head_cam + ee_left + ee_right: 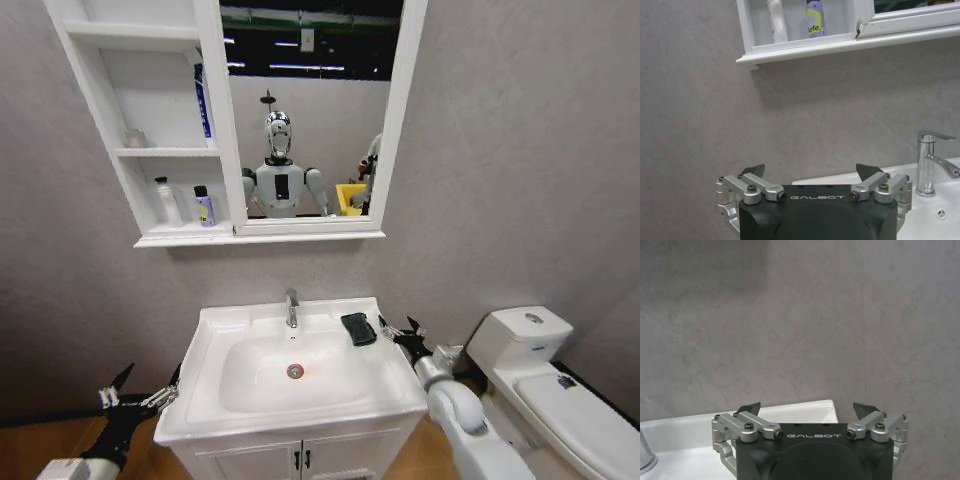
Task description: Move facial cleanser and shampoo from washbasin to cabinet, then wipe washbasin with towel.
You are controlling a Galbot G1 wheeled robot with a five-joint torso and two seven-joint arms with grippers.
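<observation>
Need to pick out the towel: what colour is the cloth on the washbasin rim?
Dark grey-black; the towel shows best in the head view, right of the tap.

Dark towel (358, 328) on washbasin (230, 322) rim beside tap (292, 308)

Rear wall (500, 150) was grey, stone-textured panelling with faint diagonal veining, broken by the mirrored cabinet and unevenly lit. A white toilet (545, 385) with closed lid and cistern stood at 4 o'clock, against the wall. A white two-door vanity (300, 458) with black handles sat at 6 o'clock. Wood-toned floor (40, 440) showed at 8 o'clock. A dark skirting strip ran along the wall base there.
</observation>
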